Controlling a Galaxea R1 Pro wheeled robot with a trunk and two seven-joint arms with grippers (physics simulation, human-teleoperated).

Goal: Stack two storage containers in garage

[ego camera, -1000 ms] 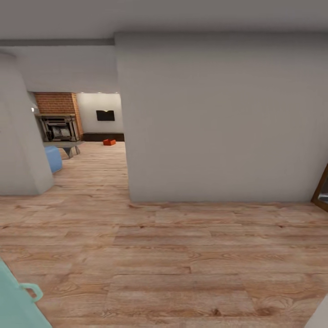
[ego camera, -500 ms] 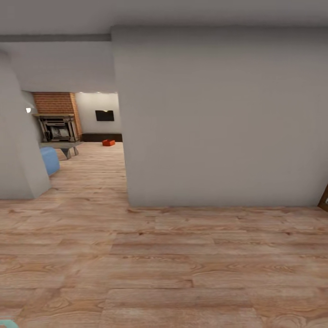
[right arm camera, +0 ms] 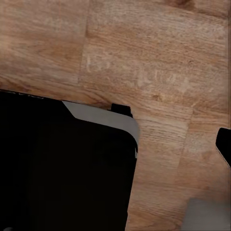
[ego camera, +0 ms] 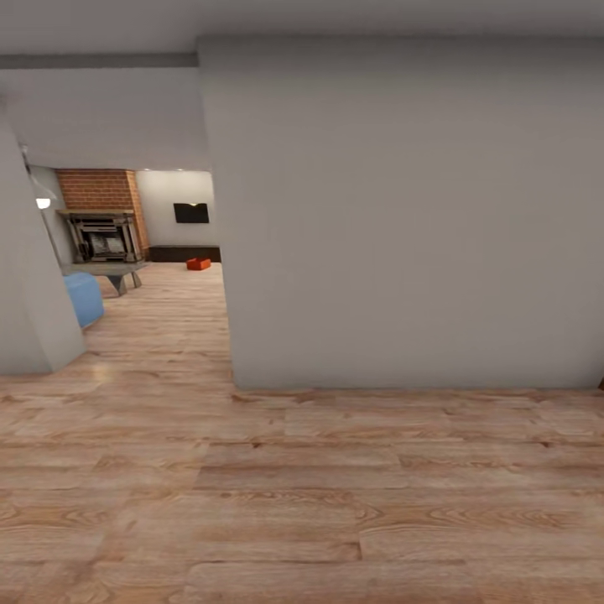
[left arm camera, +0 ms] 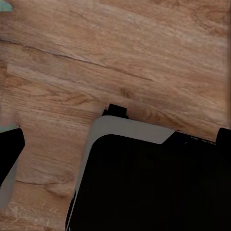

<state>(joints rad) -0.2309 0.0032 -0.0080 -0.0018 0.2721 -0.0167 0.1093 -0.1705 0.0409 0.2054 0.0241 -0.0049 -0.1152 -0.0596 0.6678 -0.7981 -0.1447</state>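
My left fingers (left arm camera: 8, 159): one dark tip at the frame edge in the left wrist view, the other not identifiable, so I can't tell whether they're parted or closed; nothing between them that I can see. Right fingers (right arm camera: 224, 144): same story in the right wrist view, one dark tip at the edge, state unreadable. Both wrist cams look down past my black, grey-edged base (left arm camera: 144, 178) onto the light wood plank floor (ego camera: 335, 503). No brands, labels or readable writing anywhere. Head view: big pale grey wall (ego camera: 403, 218) dead ahead, a second wall corner (ego camera: 25, 277) on the left, and the opening between them leads into the living room (ego camera: 159, 252). One orange-red storage container (ego camera: 199, 263) sits on the plank floor at the far end, just in front of the long dark low bench (ego camera: 184, 252), below the black TV (ego camera: 191, 213). Brick fireplace (ego camera: 105, 226) left of it, then a grey low table (ego camera: 113, 273) and a blue seat (ego camera: 82, 298) nearer me. Versus 1 s ago: the view has shifted, the teal object at the lower left and the brown frame at the right edge have dropped out of shot, and the wall looms larger. That's camera motion; the container hasn't moved.
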